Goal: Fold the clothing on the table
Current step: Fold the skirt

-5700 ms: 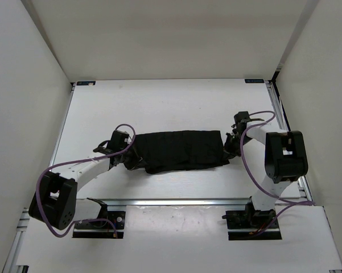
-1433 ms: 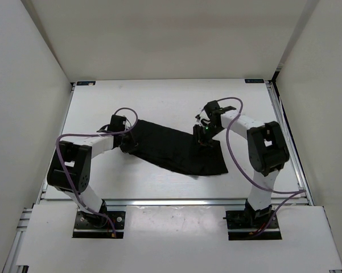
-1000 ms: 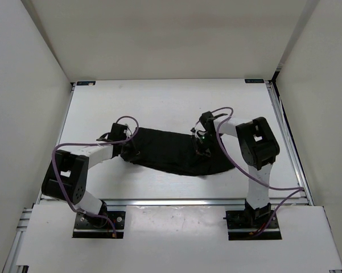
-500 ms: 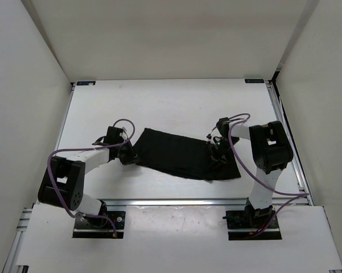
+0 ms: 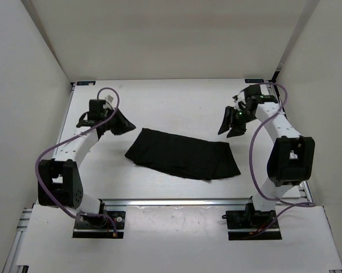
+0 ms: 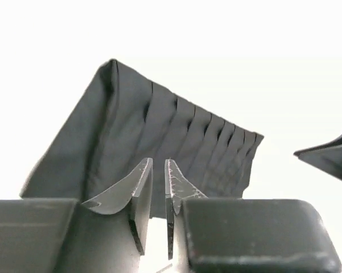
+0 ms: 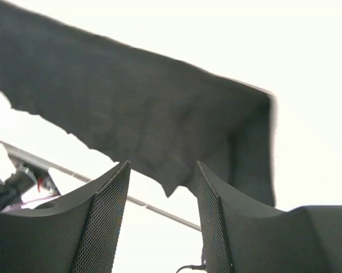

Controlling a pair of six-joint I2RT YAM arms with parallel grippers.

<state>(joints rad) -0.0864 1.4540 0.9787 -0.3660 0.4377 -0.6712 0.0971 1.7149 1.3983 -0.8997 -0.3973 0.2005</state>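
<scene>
White-and-black arms (image 5: pixel 78 145) — purple cables (image 5: pixel 252 156)

The skirt (image 5: pixel 182 153) lay on the table (image 5: pixel 171 102), toward the front edge, its left end farther back than its right. The left gripper (image 5: pixel 120 122) hung behind its left end and the right gripper (image 5: pixel 230 126) behind its right end, both apart from it.

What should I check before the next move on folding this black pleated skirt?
1. Black pleated fabric skirt lies flat on the large white rectangular table: ok.
2. Left claw empty, off the skirt: ok.
3. Right claw open, empty, off the skirt: ok.
4. Skirt square to the table edges: not ok, it lies askew.
5. Hidden layers evenly stacked: cannot tell.
</scene>
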